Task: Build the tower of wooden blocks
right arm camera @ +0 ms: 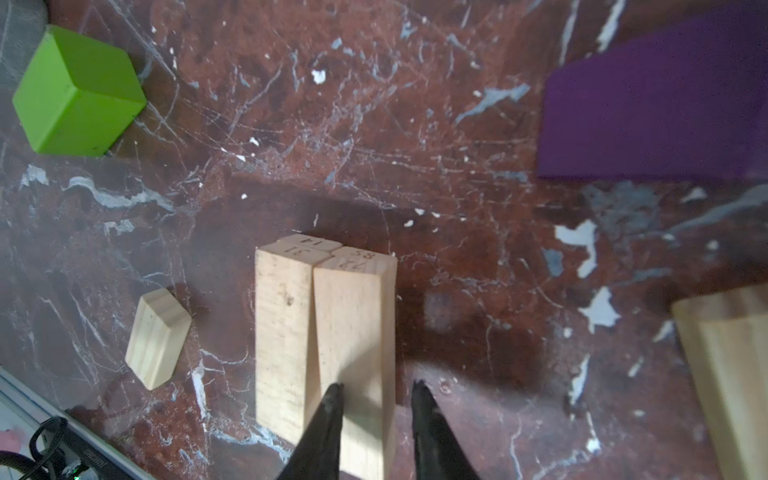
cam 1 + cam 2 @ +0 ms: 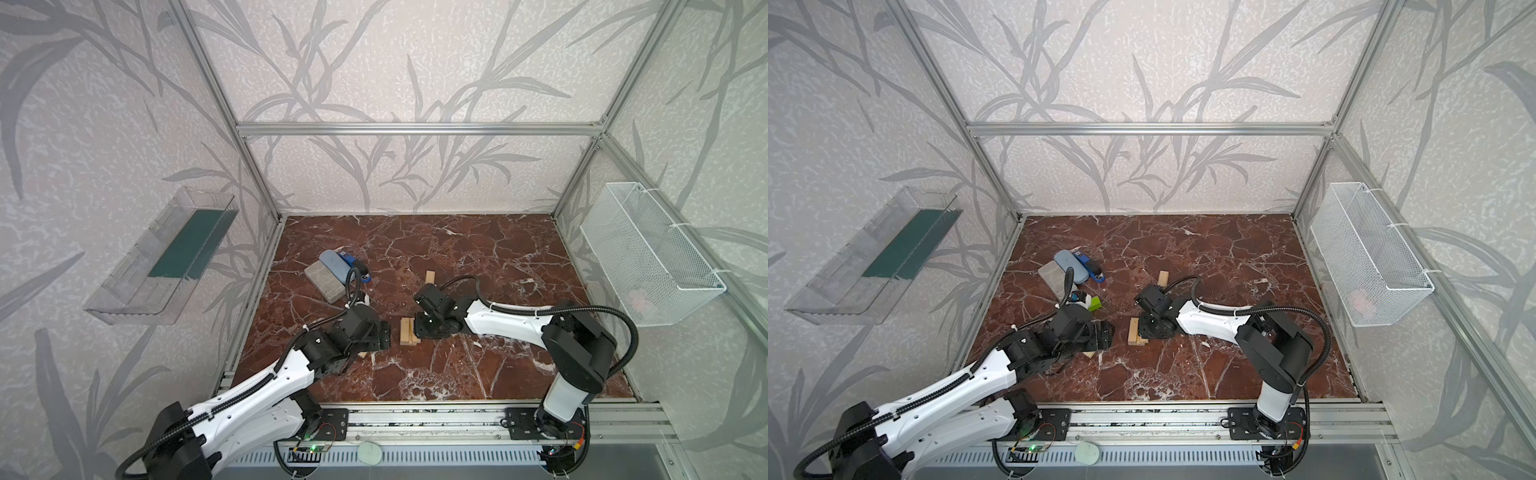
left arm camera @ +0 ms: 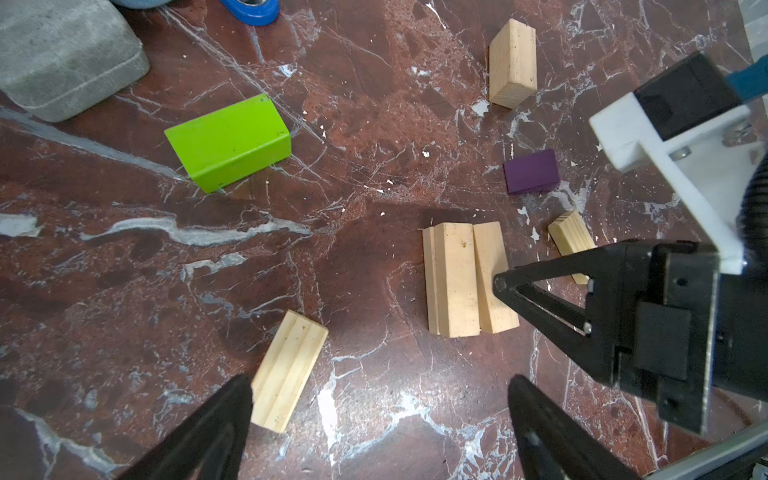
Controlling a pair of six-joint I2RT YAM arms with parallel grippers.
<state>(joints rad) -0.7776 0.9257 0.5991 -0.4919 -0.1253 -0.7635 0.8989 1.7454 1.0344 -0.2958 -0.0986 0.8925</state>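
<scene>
Four pale wood blocks form a low stack (image 2: pixel 409 331) (image 2: pixel 1136 331) (image 3: pixel 465 282) (image 1: pixel 324 324), two on two, all lying the same way. My right gripper (image 1: pixel 376 386) is at the stack's right long side with its jaws a narrow gap apart. One finger sits over the skewed upper block and the other just past that block's edge. My left gripper (image 3: pixel 380 386) hangs wide open over bare table, beside a loose pale block (image 3: pixel 286 370). The lime-green brick (image 3: pixel 228 141), the purple block (image 3: pixel 531 171) and two other pale blocks (image 3: pixel 512 62) (image 3: pixel 571 237) lie loose.
A grey case (image 2: pixel 326 282), a blue-grey case (image 2: pixel 334 262) and a blue-and-black stapler-like item (image 2: pixel 353 266) lie at the back left. A white wire basket (image 2: pixel 652 253) hangs on the right wall and a clear shelf (image 2: pixel 162 257) on the left wall.
</scene>
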